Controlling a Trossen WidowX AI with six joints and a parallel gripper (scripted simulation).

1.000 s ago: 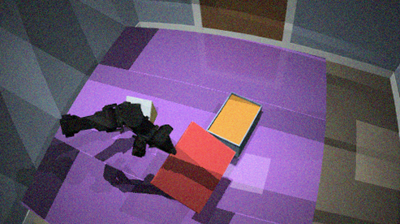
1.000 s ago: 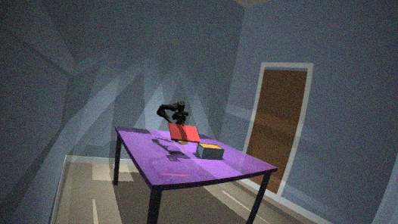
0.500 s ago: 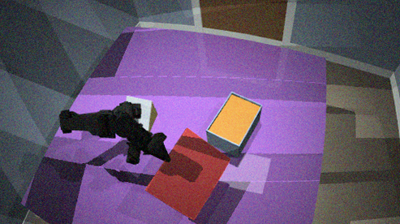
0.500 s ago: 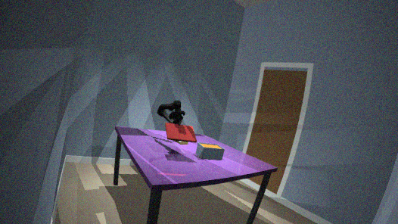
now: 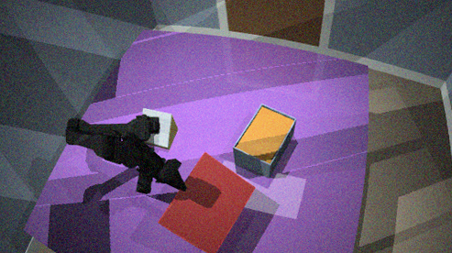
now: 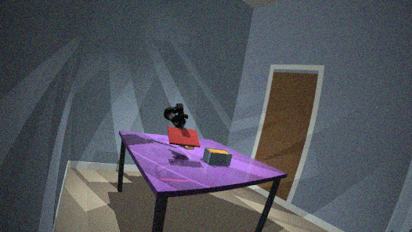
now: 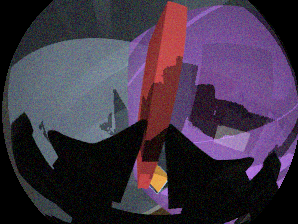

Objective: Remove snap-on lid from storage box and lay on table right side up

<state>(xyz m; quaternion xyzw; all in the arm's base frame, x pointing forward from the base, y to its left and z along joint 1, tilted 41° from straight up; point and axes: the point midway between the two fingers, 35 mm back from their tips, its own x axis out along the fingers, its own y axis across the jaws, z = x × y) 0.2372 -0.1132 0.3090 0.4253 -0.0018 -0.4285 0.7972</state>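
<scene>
Purple tabletop (image 5: 277,85) all over the top view, so going left to right: the black arm (image 5: 109,139) comes in from the left past a white-topped block (image 5: 161,126), and its gripper (image 5: 179,178) is clamped on the near-left edge of the red lid (image 5: 208,204). The jaws are pinching that rim, not closed on air; in the wrist view the lid (image 7: 162,76) runs edge-on straight out from between the fingers. So the lid's short side stretches away from the jaws, down and to the right, with nearly its whole area hanging past the grip. In the exterior view the lid (image 6: 183,136) is held above the table, tilted, red top face up as far as I can tell. Over to the right the storage box (image 5: 265,138) sits open, orange inside showing, just beside the lid's far corner but apart from it. My guess is the put-down turns on levelling that overhang and lowering it where it clears the box.
</scene>
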